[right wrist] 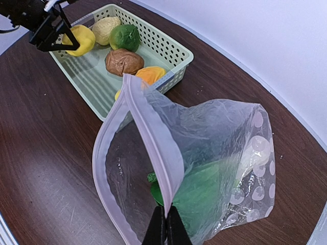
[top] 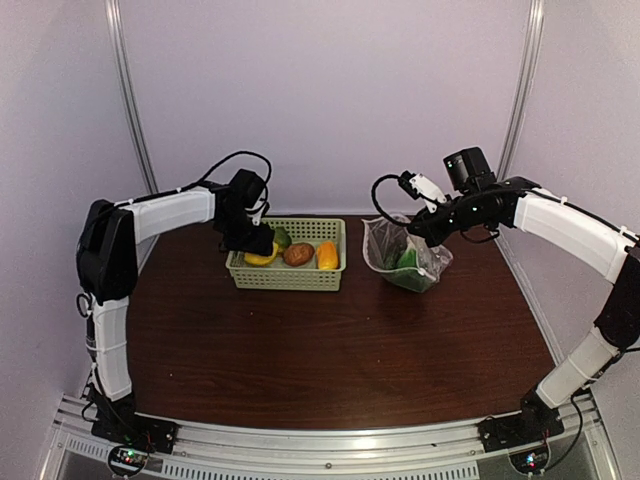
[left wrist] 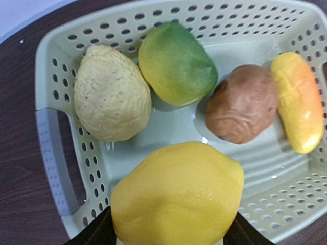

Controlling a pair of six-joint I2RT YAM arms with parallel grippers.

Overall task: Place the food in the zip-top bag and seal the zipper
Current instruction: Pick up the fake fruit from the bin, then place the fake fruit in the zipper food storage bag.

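Observation:
My left gripper [top: 258, 243] is shut on a yellow lemon-like fruit [left wrist: 176, 196], held over the near left corner of the pale green basket [left wrist: 56, 143]. In the basket lie a pale beige piece [left wrist: 110, 92], a green-yellow fruit [left wrist: 176, 64], a brown piece [left wrist: 242, 104] and an orange-yellow piece [left wrist: 299, 102]. My right gripper [right wrist: 166, 224] is shut on the mouth edge of the clear dotted zip-top bag [right wrist: 225, 153] and holds it open and upright right of the basket. The zipper strip [right wrist: 153, 138] runs along the mouth. A green leafy piece [right wrist: 204, 194] lies inside the bag. No slider tab shows.
The basket [top: 288, 270] stands at the back middle of the dark wood table [top: 330, 350], the bag [top: 405, 258] just right of it. Pale walls close in behind and on both sides.

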